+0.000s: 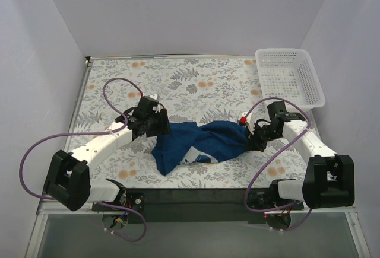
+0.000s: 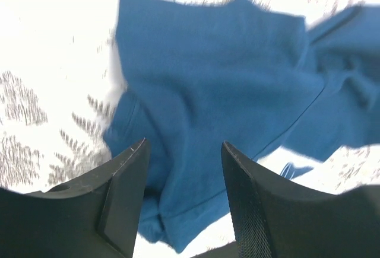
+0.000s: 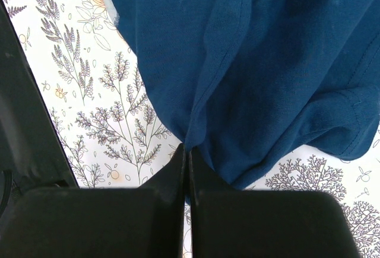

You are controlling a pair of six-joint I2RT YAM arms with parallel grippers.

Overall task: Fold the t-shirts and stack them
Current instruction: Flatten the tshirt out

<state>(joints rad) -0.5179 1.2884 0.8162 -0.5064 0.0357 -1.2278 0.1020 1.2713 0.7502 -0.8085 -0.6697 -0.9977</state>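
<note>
We are looking at a table [image 1: 196, 74] with the shirt [image 1: 202, 142] lying bunched in a twisted heap at the middle, near the front edge, between the left arm [image 1: 104, 143] and the right arm [image 1: 306, 139]; it is not yet flat, folded or stacked. Biggest risk, we are judging: the heap is twisted, so a pull from one side alone is likely dragging the whole shirt across the table rather than spreading it. The basket [image 1: 312, 86] is sitting well apart at the far right corner, so we are not expecting a snag there. The right gripper [image 3: 187, 151] is pressed together, pinching a thin fold at the shirt's right edge. That bite is looking small, so it could be slipping out under tension, or catching two layers at once and spoiling the spread. The left gripper [image 2: 184, 151] is spread, hovering over the shirt's left edge with cloth under the gap and nothing held. Closing here, it may be grabbing a lump instead of a single hem. Counting now: one table, one shirt (we are seeing no second one to stack on), two arms, one basket, two grippers, one pale patch [image 1: 193, 156] peeking out at the shirt's near side.
</note>
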